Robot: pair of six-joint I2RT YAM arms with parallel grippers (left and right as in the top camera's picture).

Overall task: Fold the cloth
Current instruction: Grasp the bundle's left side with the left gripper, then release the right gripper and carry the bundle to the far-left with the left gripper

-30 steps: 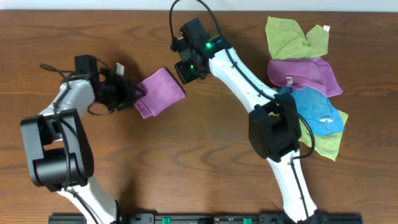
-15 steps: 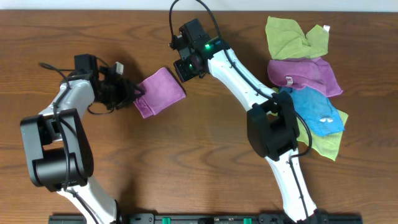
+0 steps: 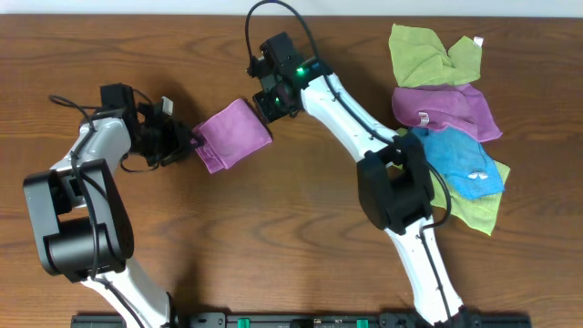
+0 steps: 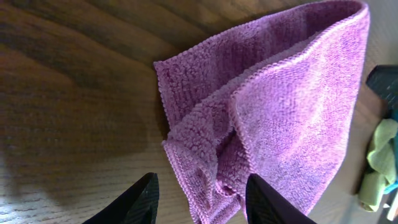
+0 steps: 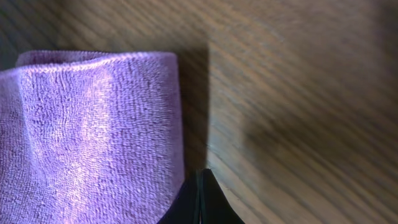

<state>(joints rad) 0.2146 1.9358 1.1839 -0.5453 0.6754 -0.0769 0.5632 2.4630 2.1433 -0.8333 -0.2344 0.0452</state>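
Cloth (image 3: 233, 135) is seen folded into a compact mauve bundle on the wooden table (image 3: 273, 228), left of centre, lying between the two grippers and tilted so its long axis runs from lower left to upper right. Stacked layers with stitched hems are shown in the left wrist view (image 4: 273, 118), the loose corners bunched toward the near end and the smooth fold at the far end. Left gripper (image 3: 187, 144) is positioned at the bundle's lower-left end; its fingers (image 4: 140, 199) are parted about halfway and straddle the near corner of the fabric, but no pinch can be made out, so nothing is counted as held. Right gripper (image 3: 271, 100) sits just beside the upper-right edge of the bundle; in the right wrist view (image 5: 200, 199) its fingertips are pressed fully together with nothing between them, their tip right at the towel's rounded fold (image 5: 87, 130). Whether that tip actually touches the fabric cannot be told. Well apart, at the table's right side, a pile of other cloths is laid out: a green cloth (image 3: 421, 50) at top, a purple cloth (image 3: 446, 107) with a small white tag below it, then a blue cloth (image 3: 460, 162) over another green one (image 3: 478, 211).
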